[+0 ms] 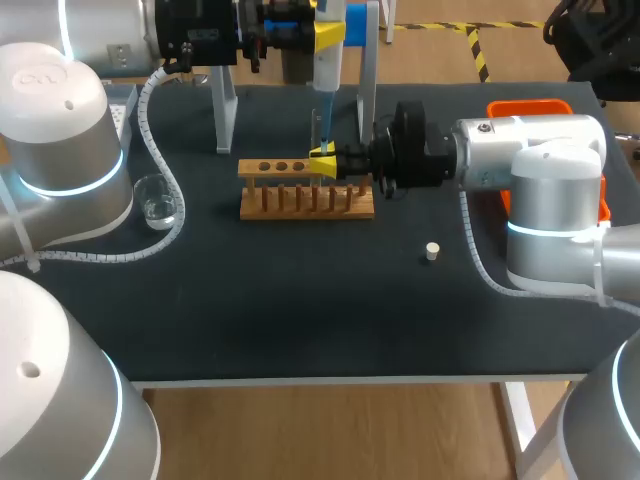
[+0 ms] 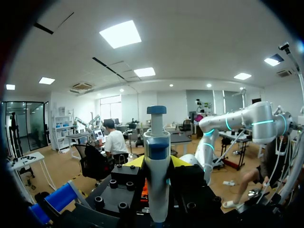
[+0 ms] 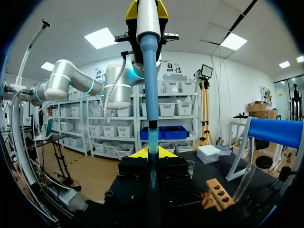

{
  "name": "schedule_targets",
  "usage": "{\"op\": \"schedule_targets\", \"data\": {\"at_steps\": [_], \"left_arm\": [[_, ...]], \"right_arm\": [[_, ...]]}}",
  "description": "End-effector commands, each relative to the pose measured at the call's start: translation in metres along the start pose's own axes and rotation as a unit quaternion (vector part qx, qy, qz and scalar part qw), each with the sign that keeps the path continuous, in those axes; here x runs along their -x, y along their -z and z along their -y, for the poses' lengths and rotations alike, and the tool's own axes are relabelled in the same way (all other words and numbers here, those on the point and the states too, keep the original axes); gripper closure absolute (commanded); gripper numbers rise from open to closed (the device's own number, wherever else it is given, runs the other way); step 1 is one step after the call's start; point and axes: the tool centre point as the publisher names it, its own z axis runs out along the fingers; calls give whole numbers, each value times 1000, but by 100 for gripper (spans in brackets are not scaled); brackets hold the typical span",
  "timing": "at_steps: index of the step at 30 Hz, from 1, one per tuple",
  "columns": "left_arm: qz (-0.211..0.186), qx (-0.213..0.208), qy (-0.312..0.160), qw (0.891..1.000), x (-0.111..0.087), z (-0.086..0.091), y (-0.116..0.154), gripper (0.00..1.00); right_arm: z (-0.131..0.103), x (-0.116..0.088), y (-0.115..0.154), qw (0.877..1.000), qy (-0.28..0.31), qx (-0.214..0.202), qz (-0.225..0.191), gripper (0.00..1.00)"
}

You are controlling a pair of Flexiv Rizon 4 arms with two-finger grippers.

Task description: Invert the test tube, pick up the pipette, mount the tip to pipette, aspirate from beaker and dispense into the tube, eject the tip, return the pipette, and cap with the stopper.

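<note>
left gripper (image 1: 330, 32): I'm seeing it clamped on the white-and-blue pipette (image 1: 328, 70). In the left wrist view a yellow fingertip (image 2: 134, 162) is pressing on each side of the body, so it's definitely gripping.
pipette: it's hanging upright above the light wooden tube rack (image 1: 305, 190), with its thin blue tip (image 3: 153, 161) pointing straight down into the right gripper (image 1: 322, 165).
right gripper: it's coming in level from the right and hovering at the rack's right end. It's gripping the pipette's thin blue tip.
clear glass tube (image 3: 242, 183): it's showing slanted in the rack in the right wrist view.
small glass beaker (image 1: 158, 208): it's sitting by my left arm, well apart from the rack.
small cream stopper (image 1: 432, 251): it's lying alone on the black table (image 1: 300, 320), near my right arm.
</note>
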Motion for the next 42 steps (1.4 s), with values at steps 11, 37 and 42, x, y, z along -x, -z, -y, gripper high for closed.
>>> {"op": "schedule_targets", "data": {"at_steps": [11, 37, 42], "left_arm": [[0, 0, 0, 1000, 0, -1, 0, 100], [0, 0, 0, 1000, 0, -1, 0, 100], [0, 0, 0, 1000, 0, -1, 0, 100]], "right_arm": [[-5, 0, 0, 1000, 0, 6, 5, 100], [-29, 10, 2, 1000, 25, 9, 10, 100], [-32, 11, 1, 999, 30, 11, 8, 100]]}}
